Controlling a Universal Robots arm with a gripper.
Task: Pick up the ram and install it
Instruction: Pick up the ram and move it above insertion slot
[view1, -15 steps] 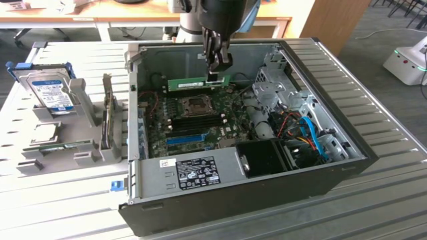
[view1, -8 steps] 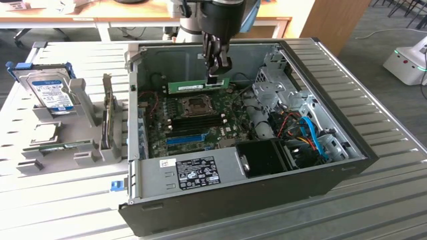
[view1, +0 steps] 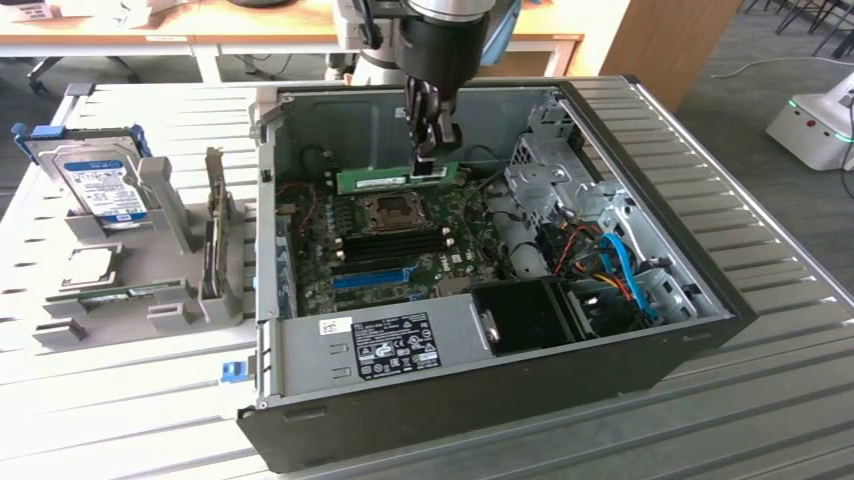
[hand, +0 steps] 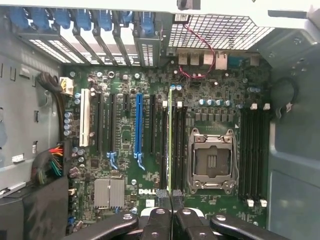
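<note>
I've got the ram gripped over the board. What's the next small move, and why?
Probably a short, slow descent straight down. The gripper is shut on the ram, which hangs above the motherboard; in the wrist view its edge runs parallel with the black memory slots beside the CPU socket, seemingly over one, not seated yet.

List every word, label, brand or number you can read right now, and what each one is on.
"DELL": white print on the motherboard, wrist view.
White sticker on the ram, gripped in the pincer: too small to read.
Blue label on the hard drive: blurred, unreadable.
White stickers on the grey panel inside the case: symbols and print too small to read.
</note>
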